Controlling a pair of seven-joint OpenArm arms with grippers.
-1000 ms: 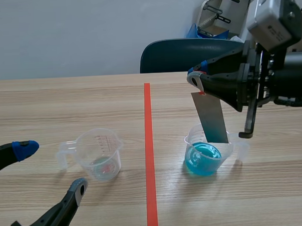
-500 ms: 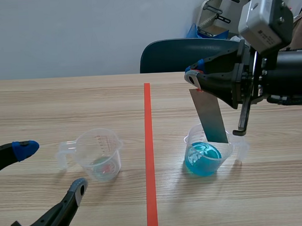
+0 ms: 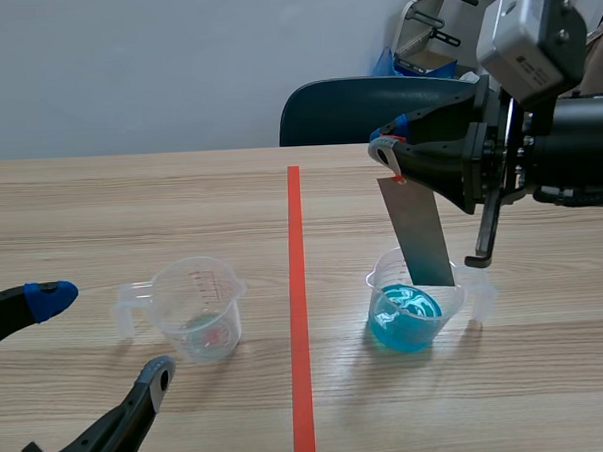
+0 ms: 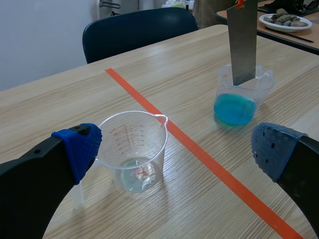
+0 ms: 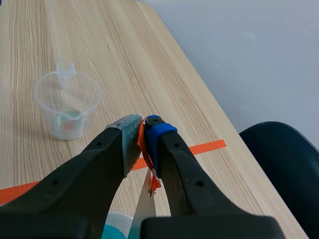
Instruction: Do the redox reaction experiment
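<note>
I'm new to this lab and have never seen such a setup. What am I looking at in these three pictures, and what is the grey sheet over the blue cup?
You are looking at two black robot arms at a wooden table. The wide picture is taken from between the arms. The other two come from a camera on each wrist, looking past that arm's own fingers.

The left gripper is open and holds nothing. A clear measuring cup with a trace of liquid stands ahead of it.

The right gripper is shut on an orange-red tie, from which a thin grey metal strip hangs. The strip hangs with its lower end inside a second cup, which holds blue liquid. I cannot tell whether the strip touches the liquid.

The red line is only tape.
</note>
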